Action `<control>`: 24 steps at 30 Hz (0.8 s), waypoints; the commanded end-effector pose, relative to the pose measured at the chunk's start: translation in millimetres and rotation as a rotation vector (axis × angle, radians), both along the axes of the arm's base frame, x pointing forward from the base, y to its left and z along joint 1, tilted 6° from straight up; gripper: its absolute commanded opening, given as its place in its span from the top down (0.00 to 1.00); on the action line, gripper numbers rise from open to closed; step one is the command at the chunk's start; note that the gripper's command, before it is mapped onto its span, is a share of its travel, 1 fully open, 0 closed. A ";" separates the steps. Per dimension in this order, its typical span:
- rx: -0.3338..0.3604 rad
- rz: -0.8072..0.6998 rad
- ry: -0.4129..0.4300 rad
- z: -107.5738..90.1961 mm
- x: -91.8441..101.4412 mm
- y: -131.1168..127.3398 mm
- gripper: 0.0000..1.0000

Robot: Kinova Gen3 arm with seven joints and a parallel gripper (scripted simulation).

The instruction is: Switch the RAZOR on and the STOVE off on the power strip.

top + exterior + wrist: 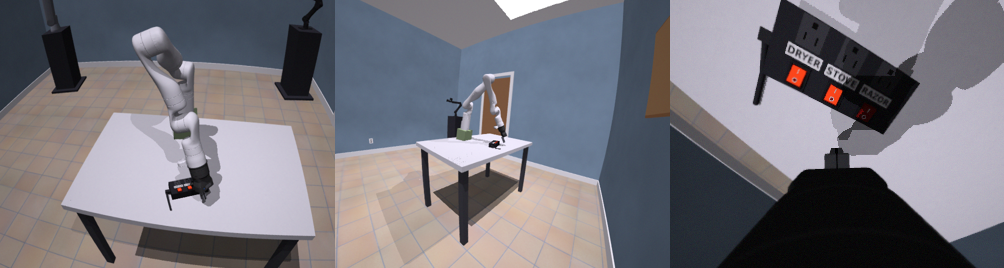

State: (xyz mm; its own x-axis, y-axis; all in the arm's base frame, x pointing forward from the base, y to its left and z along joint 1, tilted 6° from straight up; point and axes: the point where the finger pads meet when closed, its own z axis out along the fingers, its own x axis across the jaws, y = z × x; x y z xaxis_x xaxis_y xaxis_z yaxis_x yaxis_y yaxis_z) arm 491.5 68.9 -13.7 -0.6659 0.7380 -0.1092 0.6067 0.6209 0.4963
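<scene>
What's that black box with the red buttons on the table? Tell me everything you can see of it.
It is a black rectangular power strip, plastic-looking, lying flat and face up on the white table. It has three sockets, each above a white label: DRYER, STOVE, RAZOR. The DRYER switch and STOVE switch glow bright orange-red; the RAZOR switch is dark red. A short black cord stub leaves one end. Nothing visibly touches it.

Lab room, robot arm (480, 89), pedestals (62, 58)
</scene>
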 end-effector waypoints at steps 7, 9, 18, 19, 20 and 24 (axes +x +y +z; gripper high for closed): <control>0.005 -0.001 0.008 -11.4 -2.0 1.5 1.00; 0.005 -0.001 0.008 -11.4 -2.0 1.5 1.00; 0.006 -0.002 0.008 -15.2 -1.8 1.9 1.00; 0.006 -0.002 0.008 -15.2 -1.8 1.9 1.00; 0.006 -0.002 0.008 -15.2 -1.8 1.9 1.00; 0.006 -0.002 0.008 -16.9 -1.7 2.1 1.00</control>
State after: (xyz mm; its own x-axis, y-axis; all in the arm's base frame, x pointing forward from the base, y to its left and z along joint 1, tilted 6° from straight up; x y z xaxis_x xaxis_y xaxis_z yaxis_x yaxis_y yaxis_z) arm 490.0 70.8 -29.7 -0.6651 0.7399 -0.1006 0.6115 0.6170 0.4953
